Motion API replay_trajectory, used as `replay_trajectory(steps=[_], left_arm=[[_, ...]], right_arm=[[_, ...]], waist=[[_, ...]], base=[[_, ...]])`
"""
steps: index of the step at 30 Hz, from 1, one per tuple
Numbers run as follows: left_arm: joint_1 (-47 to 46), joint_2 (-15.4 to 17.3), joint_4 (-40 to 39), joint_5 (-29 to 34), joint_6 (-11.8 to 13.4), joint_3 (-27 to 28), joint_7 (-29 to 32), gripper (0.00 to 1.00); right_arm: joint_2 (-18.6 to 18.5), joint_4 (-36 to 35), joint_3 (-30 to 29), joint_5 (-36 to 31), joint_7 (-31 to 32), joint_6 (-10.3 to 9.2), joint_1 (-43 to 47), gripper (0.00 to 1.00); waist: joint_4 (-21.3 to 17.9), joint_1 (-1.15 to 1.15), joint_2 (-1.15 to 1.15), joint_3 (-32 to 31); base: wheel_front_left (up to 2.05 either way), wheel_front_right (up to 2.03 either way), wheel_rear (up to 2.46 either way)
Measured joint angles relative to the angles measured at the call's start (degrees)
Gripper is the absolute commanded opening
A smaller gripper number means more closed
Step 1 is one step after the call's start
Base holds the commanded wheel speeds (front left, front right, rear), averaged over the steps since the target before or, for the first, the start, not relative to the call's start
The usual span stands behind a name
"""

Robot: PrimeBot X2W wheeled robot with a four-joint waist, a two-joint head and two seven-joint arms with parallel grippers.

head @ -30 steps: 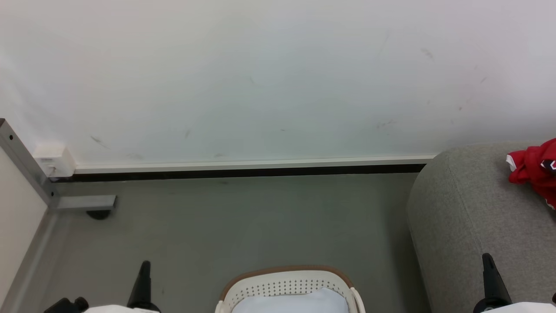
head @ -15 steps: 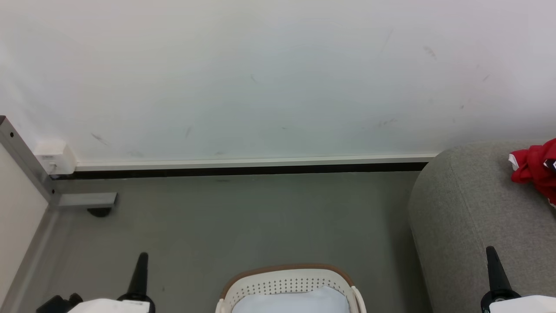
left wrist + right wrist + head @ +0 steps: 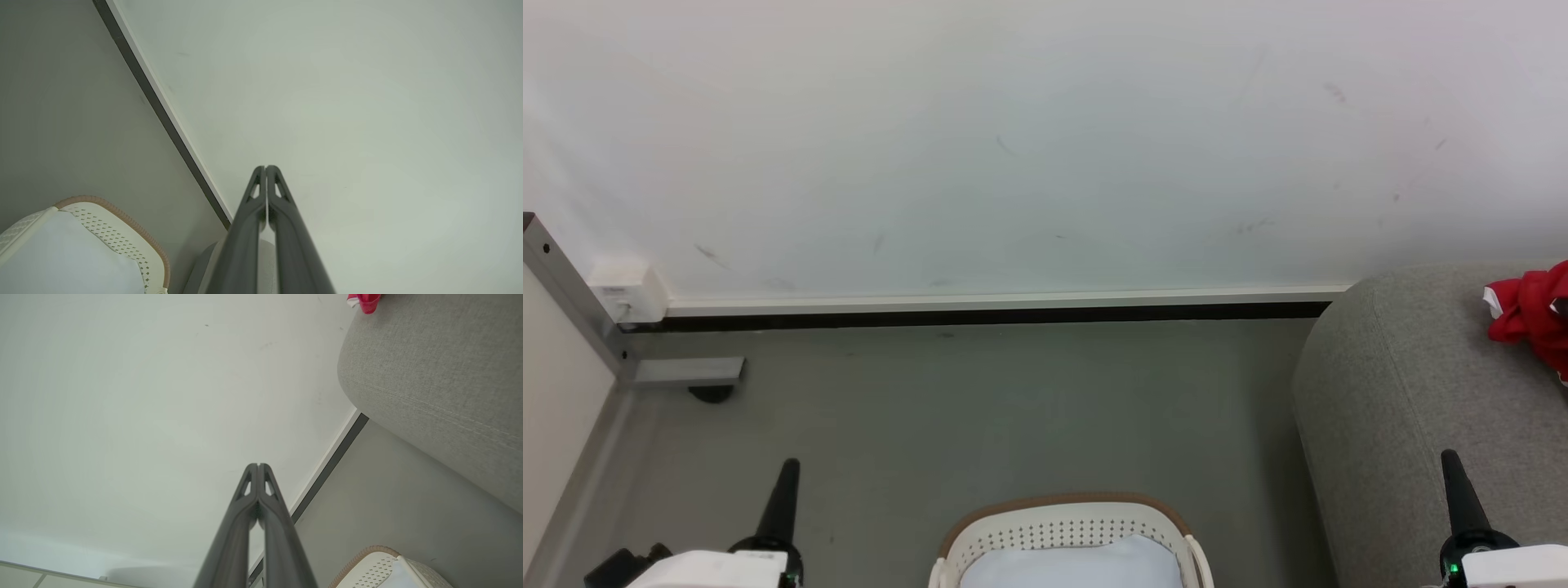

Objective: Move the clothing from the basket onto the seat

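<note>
The left gripper (image 3: 789,472) and the right gripper (image 3: 1450,459) are seen with their fingers pressed fully together and nothing held between them, one raised at either side of the basket (image 3: 1062,508), the left above the floor (image 3: 980,408) and the right beside the seat (image 3: 1405,392). The clothing (image 3: 1534,314), a bunched red piece with white trim, is found lying on top of the seat at the far right, cut by the picture's edge and well apart from the basket. In the visible far part of the basket only a pale fabric pad (image 3: 1070,567) is to be seen; its near part is hidden. The step in hand is therefore judged to be a gap between transfers, or the close of the task, with a garment already delivered. Before any further reach the hidden part of the basket would need to be checked. If red cloth lies there, one gripper would have to be opened, lowered past the woven rim and closed on a fold without the pad being caught. The floor is plain grey and smooth, bounded on the far side by a dark skirting strip (image 3: 980,317) under a scuffed white wall (image 3: 1013,147). A grey metal foot (image 3: 686,371) and a small white box (image 3: 625,298) are set at the far left.
</note>
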Motion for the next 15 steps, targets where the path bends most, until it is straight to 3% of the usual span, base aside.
replay_trajectory(steps=[15], left_arm=[[-0.93,-0.11,-0.65,-6.76,-0.34,1.21,1.81,0.00]], right_arm=[[-0.29,-0.53,-0.24,7.48,1.48,0.00,-0.46,0.00]], waist=[[0.22,0.00,0.00,0.41]], base=[[0.00,0.00,0.00]])
